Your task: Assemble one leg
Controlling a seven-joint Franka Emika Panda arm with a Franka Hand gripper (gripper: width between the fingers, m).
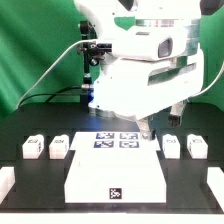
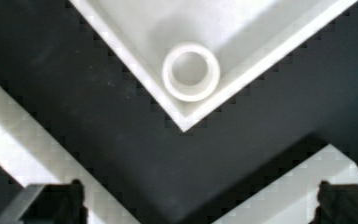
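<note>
Four small white legs stand in a row on the black table: two at the exterior view's left (image 1: 33, 147) (image 1: 59, 146) and two at its right (image 1: 171, 146) (image 1: 196, 146). The large white square panel (image 1: 115, 176) lies at the front middle. My gripper (image 1: 146, 127) hangs low at the panel's near right corner, above the table. It is open and empty. In the wrist view a corner of the panel (image 2: 265, 40) with a round ring socket (image 2: 190, 72) shows beyond my gripper (image 2: 197, 203), whose dark fingertips (image 2: 51, 202) stand wide apart. No leg shows there.
The marker board (image 1: 113, 142) lies flat behind the panel, under the arm. White blocks sit at the table's front left (image 1: 6, 182) and front right (image 1: 215, 180) edges. White bands (image 2: 25, 140) cross the wrist view on both sides.
</note>
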